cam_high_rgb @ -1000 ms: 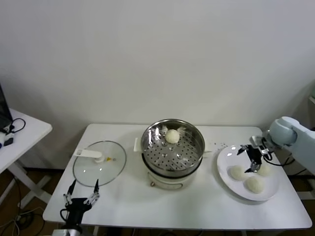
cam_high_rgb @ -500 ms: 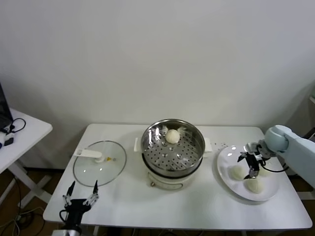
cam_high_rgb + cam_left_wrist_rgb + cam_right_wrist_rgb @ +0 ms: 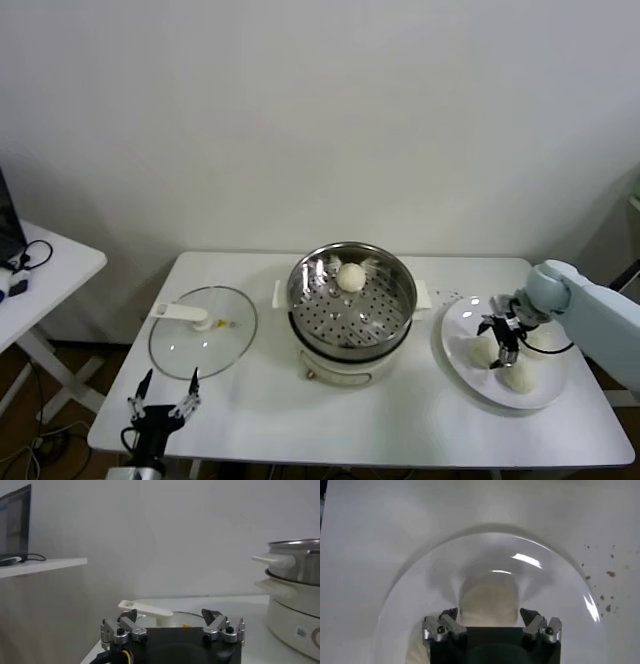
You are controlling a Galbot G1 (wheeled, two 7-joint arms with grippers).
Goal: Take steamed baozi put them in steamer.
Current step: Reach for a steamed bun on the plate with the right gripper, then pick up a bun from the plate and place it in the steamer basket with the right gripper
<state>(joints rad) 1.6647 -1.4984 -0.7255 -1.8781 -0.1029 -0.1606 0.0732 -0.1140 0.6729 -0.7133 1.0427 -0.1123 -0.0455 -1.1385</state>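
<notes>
Right gripper (image 3: 497,343) sits low over the white plate (image 3: 460,352) at 3 o'clock of the steamer (image 3: 352,295), jaws spread, straddling a baozi (image 3: 489,601) directly beneath, nothing gripped yet. One bun (image 3: 350,277) already lies in the steamer. White table (image 3: 250,400), plain wall. Left gripper (image 3: 165,398) parked open at 7 o'clock.

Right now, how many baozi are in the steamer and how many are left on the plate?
One baozi sits in the steamer. The open right pincer straddles a plate bun, not yet gripped. Three appear to remain on the plate. The open left pincer is parked near the lid.
</notes>
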